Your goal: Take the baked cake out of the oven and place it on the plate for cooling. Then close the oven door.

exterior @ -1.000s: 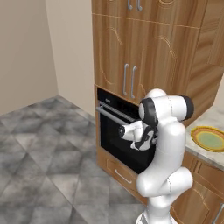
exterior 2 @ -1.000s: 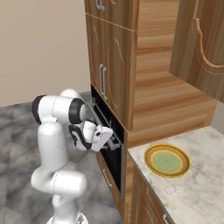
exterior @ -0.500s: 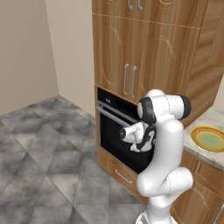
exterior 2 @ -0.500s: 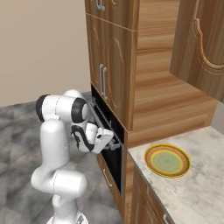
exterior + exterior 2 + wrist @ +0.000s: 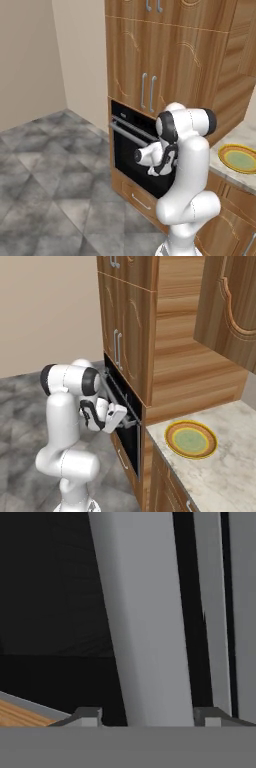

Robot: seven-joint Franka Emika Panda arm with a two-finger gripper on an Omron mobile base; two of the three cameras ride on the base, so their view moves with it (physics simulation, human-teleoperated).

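The black oven [image 5: 124, 157] sits in the wooden cabinetry with its oven door [image 5: 122, 416] upright against the front. My gripper [image 5: 148, 717] is at the door's silver bar handle [image 5: 145, 627], which runs between the two fingertips and leaves a gap beside one of them. From the right base view the gripper [image 5: 131, 421] reaches the handle [image 5: 116, 395] near its right end. The plate [image 5: 191, 439], yellow-rimmed with a pale green centre, lies bare on the counter to the right of the oven. The baked cake is hidden behind the door.
Wooden cabinet doors [image 5: 147, 75] stand above the oven and a drawer [image 5: 137, 200] below it. The marble counter [image 5: 220, 471] extends right of the plate. Grey tiled floor [image 5: 55, 170] spreads out to the left of the oven.
The fingers are still apart, on either side of the oven door's handle. The hand has shifted slightly along the bar; door and plate have not moved.
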